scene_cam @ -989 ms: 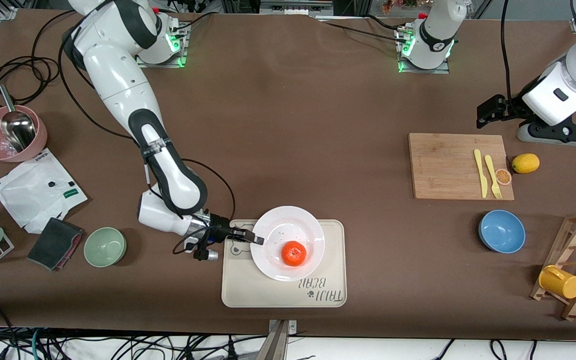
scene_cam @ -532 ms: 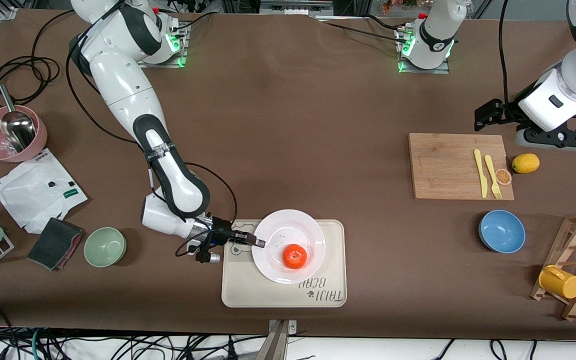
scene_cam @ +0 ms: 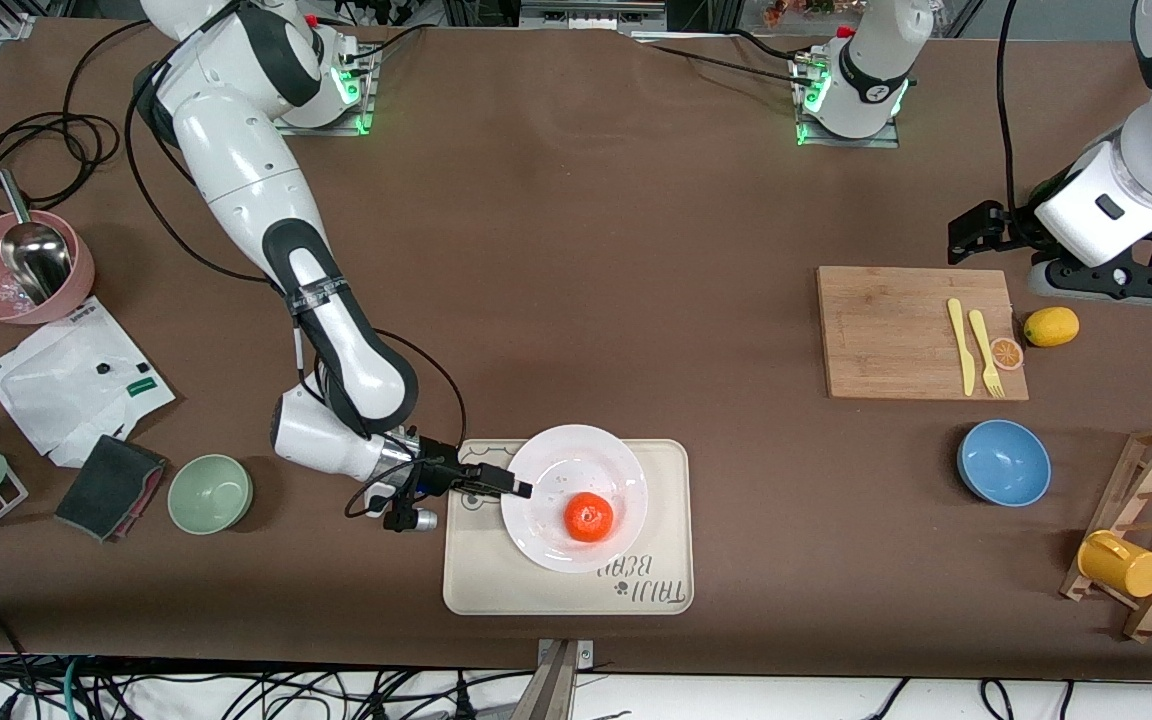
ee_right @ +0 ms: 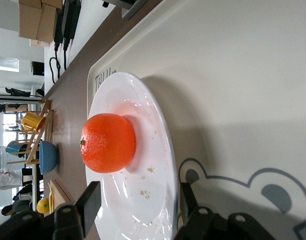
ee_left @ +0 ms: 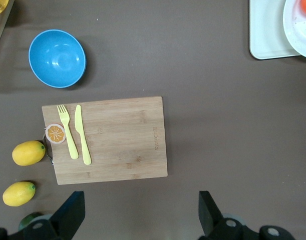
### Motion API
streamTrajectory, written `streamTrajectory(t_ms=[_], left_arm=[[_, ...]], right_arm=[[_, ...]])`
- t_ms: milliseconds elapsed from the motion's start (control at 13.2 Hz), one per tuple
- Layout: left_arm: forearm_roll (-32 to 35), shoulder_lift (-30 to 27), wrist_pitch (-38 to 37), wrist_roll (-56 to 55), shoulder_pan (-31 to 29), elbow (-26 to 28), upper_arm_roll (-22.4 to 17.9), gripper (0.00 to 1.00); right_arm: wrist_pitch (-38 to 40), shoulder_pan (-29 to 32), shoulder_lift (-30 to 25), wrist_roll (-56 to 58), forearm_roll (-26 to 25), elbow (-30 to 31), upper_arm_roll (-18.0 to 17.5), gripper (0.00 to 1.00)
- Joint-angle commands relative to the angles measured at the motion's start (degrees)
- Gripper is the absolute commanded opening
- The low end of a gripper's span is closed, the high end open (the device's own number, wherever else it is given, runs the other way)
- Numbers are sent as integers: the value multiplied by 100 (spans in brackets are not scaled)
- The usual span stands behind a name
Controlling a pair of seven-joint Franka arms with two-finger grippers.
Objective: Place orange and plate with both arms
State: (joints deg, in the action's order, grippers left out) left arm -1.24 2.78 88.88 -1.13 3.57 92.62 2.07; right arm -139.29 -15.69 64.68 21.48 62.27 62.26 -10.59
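Right gripper (scene_cam: 519, 488) lets go of the rim of the plate (scene_cam: 546, 525), its fingers (ee_right: 90, 204) set one above and one below the edge.

The glossy white plate, flecked with crumbs, lies on the cream bear-printed tray (scene_cam: 661, 500); the orange (scene_cam: 588, 518), round, bright and whole, rests in the plate's well. The left gripper (scene_cam: 968, 232) waits with fingers (ee_left: 70, 212) spread wide, over bare table beside the wooden cutting board (scene_cam: 886, 330), well apart from the tray toward the left arm's end.
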Motion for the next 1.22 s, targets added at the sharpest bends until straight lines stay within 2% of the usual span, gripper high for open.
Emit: streamTrajectory(t_ms=[0,380,532,684,760,837,989,1141], left_arm=[[124,83,-134,-27,30,-200,-5,100],[115,65,-134,-36,12,-314,-5,100],[124,83,-134,-36,12,-376,-5,100],[124,83,-134,-36,12,-376,-14,100],[124,83,-134,-36,21,-376,-5,100],[124,83,-134,-36,12,-376,-5,100],[124,83,-143,-36,21,-376,-5,100],[124,91,-143,-45,38,-385,-5,100]], right_arm=[[42,-39,-657,-118,-345,812,189,72],[25,22,-1614,-109,-1286,2112,233,72],[86,92,-2036,-82,-1638,2560,338,80],[444,110,-2659,-109,-1709,3053,469,94],[647,110,-3010,-117,-1866,3316,575,95],[840,110,-3379,-135,-2172,3649,698,99],[1261,110,-4135,-153,-2700,4212,1014,100],[1867,119,-4873,-484,-3603,4513,1278,100]])
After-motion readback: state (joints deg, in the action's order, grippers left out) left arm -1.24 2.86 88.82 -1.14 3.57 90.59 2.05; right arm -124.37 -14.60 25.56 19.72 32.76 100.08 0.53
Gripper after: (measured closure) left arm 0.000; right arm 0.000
